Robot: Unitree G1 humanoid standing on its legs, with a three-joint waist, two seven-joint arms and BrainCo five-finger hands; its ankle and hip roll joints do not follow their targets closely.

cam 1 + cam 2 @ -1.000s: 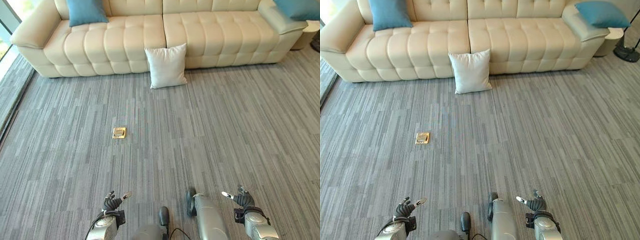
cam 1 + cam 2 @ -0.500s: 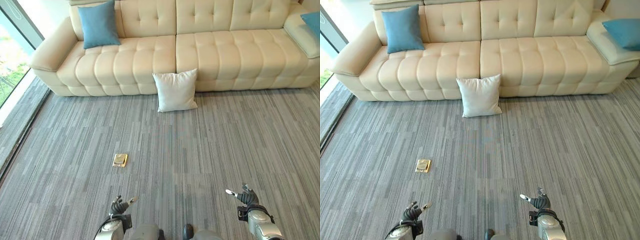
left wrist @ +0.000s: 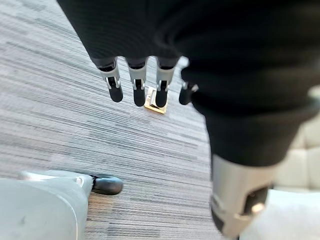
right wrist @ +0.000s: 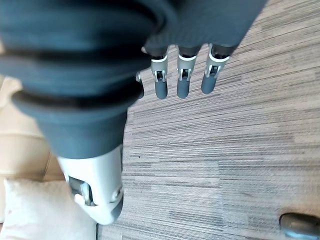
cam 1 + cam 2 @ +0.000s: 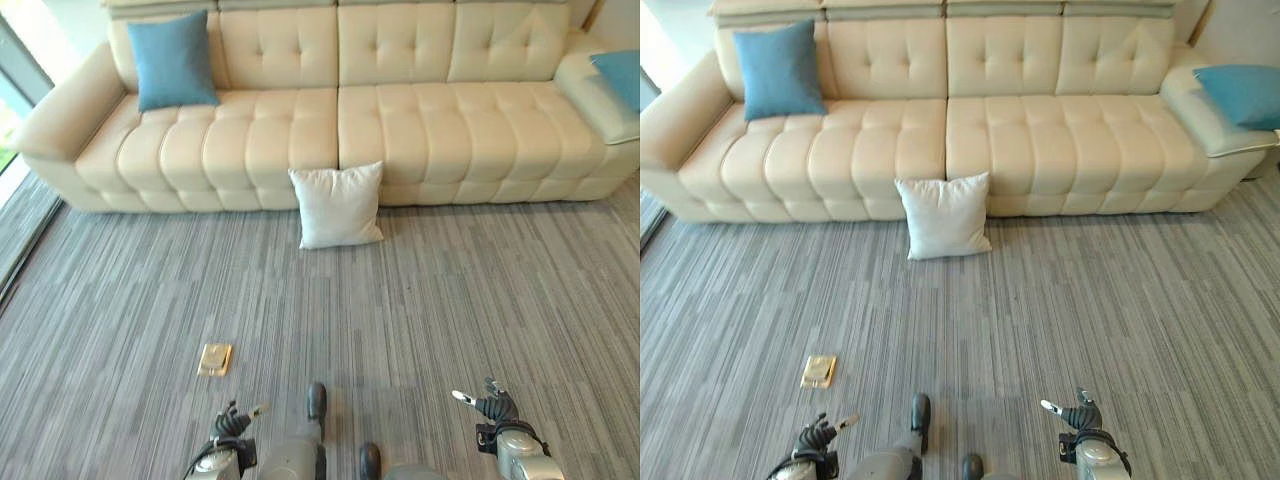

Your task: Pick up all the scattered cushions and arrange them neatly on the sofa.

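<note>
White cushion (image 5: pixel 338 205) leans against sofa (image 5: pixel 400 120) at frame centre; both robot hands (left (image 5: pixel 232 424), right (image 5: pixel 490 407)) hang relaxed, empty.

The long cream tufted sofa (image 5: pixel 400 120) looks like smooth leather with a soft sheen. The white square cushion (image 5: pixel 339 205) on the floor and the blue square cushion (image 5: pixel 172 60) look like matt woven cloth. The grey striped carpet floor (image 5: pixel 480 300) is rough and matt. The small brass floor plate (image 5: pixel 215 358) is shiny metal.
</note>
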